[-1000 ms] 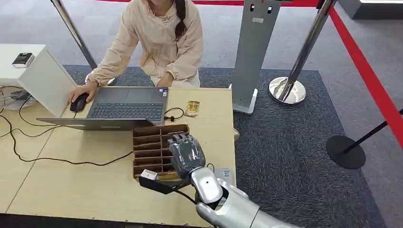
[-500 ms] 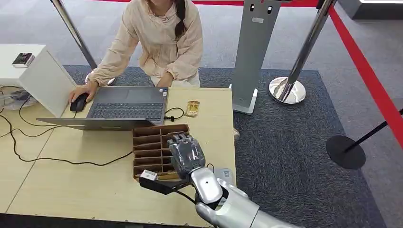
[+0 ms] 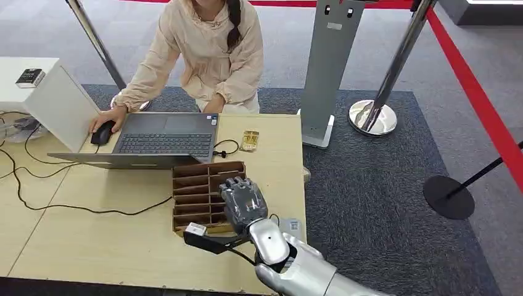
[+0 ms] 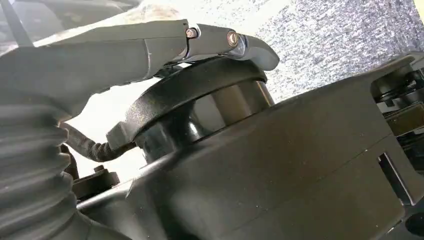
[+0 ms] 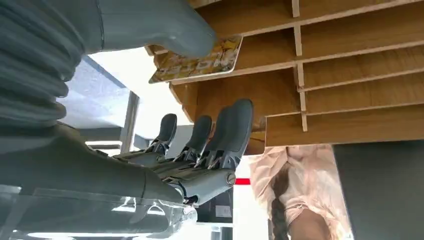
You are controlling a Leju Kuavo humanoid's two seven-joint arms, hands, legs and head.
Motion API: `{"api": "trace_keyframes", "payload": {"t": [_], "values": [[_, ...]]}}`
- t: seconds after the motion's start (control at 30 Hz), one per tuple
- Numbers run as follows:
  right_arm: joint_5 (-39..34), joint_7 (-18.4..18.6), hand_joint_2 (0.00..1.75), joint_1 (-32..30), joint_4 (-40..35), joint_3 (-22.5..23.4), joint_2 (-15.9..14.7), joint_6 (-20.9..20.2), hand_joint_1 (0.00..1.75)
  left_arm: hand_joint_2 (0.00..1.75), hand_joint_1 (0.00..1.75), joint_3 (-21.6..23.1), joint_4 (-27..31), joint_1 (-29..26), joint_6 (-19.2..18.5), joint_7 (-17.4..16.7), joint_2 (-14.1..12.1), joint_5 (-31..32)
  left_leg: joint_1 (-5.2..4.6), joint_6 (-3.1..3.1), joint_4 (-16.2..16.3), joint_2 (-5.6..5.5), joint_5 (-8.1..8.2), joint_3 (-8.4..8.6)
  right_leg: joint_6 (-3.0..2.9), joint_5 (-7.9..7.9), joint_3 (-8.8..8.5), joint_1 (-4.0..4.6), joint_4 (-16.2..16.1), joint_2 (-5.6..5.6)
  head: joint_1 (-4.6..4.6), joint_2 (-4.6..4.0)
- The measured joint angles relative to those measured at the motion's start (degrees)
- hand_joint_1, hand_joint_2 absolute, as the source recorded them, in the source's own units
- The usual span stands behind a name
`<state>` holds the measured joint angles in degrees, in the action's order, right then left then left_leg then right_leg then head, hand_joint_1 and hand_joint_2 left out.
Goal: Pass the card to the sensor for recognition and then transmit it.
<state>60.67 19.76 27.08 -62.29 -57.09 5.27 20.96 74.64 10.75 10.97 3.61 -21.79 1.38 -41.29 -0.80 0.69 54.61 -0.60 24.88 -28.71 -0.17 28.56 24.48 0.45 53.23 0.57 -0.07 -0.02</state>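
From the head view we see our right hand (image 3: pixel 242 203) over the divider box (image 3: pixel 192 185) on the surface; the right wrist view adds a yellow printed card (image 5: pixel 200 62) in a near slot, thumb touching, fingers (image 5: pixel 235 125) extended, grasp unclear.

One person (image 3: pixel 210 49); one laptop (image 3: pixel 161 137); one mouse (image 3: pixel 102 132); one divided wooden card tray (image 3: pixel 196 191); one yellow card (image 5: pixel 200 62); three stanchion posts (image 3: pixel 395 68); one grey sensor stand (image 3: pixel 328 68).

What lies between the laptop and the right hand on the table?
In the head view, the far slots of the wooden card rack lie between the laptop and the right hand, which hovers over the rack's near right corner.
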Motion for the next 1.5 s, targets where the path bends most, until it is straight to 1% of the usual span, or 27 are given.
{"api": "trace_keyframes", "payload": {"t": [0.2,0.27,0.33,0.37,0.4,0.43,0.47,0.83,1.07,1.27,1.5], "values": [[-0.13,-0.17,1.75,0.01,1.18,-0.09,0.04,0.5,0.68,1.75,0.0,0.0,0.0,-0.01,0.02,0.0,0.0,0.0,0.0,0.0,0.0,0.0,0.0,0.0,0.0,0.0,0.0,0.0,0.0,0.0,0.0,0.0],[-0.15,-0.17,1.75,0.01,1.4,-0.13,0.04,0.55,0.72,1.75,0.0,0.0,0.0,-0.01,0.0,0.0,0.0,0.0,0.0,0.0,0.0,0.0,0.0,0.0,0.0,0.0,0.0,0.0,0.0,0.0,0.0,0.0],[-0.15,-0.17,1.75,0.01,1.6,-0.13,0.11,0.57,0.79,1.75,0.0,0.0,0.0,-0.01,0.02,0.0,0.0,0.0,0.0,0.0,0.0,0.0,0.0,0.0,0.0,0.0,0.0,0.0,0.0,0.0,0.0,0.0],[-0.13,-0.17,1.75,0.01,1.71,-0.13,0.13,0.57,0.91,1.75,0.0,0.0,0.0,-0.01,0.02,0.0,0.0,0.0,0.0,0.0,0.0,0.0,0.0,0.0,0.0,0.0,0.0,0.0,0.0,0.0,0.0,0.0],[-0.15,-0.17,1.75,0.01,1.84,-0.15,0.15,0.57,1.1,1.75,0.0,0.0,0.0,-0.01,0.0,0.0,0.0,0.0,0.0,0.0,0.0,0.0,0.0,0.01,0.0,0.0,-0.01,0.0,0.0,0.0,0.0,0.0],[-0.13,-0.17,1.75,0.01,1.95,-0.15,0.17,0.57,1.34,1.75,0.0,0.0,0.0,-0.01,0.02,0.0,0.0,0.0,0.0,0.0,0.0,0.0,0.0,0.0,0.0,0.0,0.0,0.0,0.0,0.0,0.0,0.0],[-0.13,-0.17,1.75,0.02,2.1,-0.17,0.2,0.57,1.41,1.75,0.0,0.0,0.0,-0.01,0.0,0.0,0.0,0.0,0.0,0.0,0.0,0.0,0.0,0.01,0.0,0.0,-0.01,0.0,0.0,0.0,0.0,0.0],[-0.13,-0.24,1.75,0.02,2.32,-0.22,0.24,0.59,1.43,1.75,0.0,0.0,0.0,-0.01,0.02,0.0,0.0,0.0,0.0,0.0,0.0,0.0,0.0,0.0,0.0,0.0,-0.01,0.0,0.0,0.0,0.0,0.0],[-0.33,-0.83,1.75,0.6,4.09,-0.39,1.07,1.27,1.4,1.75,0.0,0.0,0.0,-0.03,0.02,0.13,-0.02,0.0,0.0,0.0,0.01,0.0,0.0,0.01,0.0,0.0,-0.01,0.0,0.01,0.0,0.0,0.0],[-0.11,0.0,1.75,0.8,3.89,-0.42,1.22,0.2,1.34,1.75,0.0,0.0,-0.02,-0.05,0.02,0.24,-0.02,0.0,0.0,0.0,0.02,0.0,0.0,0.01,0.0,0.0,-0.01,0.0,0.02,0.0,0.0,0.0],[0.24,0.39,1.75,0.97,3.63,-0.42,1.2,0.46,1.33,1.75,0.0,0.0,-0.02,-0.1,0.02,0.31,-0.02,0.0,0.0,0.0,0.04,0.0,0.0,0.0,0.0,0.0,-0.01,0.0,0.04,0.0,0.0,0.0]]}}
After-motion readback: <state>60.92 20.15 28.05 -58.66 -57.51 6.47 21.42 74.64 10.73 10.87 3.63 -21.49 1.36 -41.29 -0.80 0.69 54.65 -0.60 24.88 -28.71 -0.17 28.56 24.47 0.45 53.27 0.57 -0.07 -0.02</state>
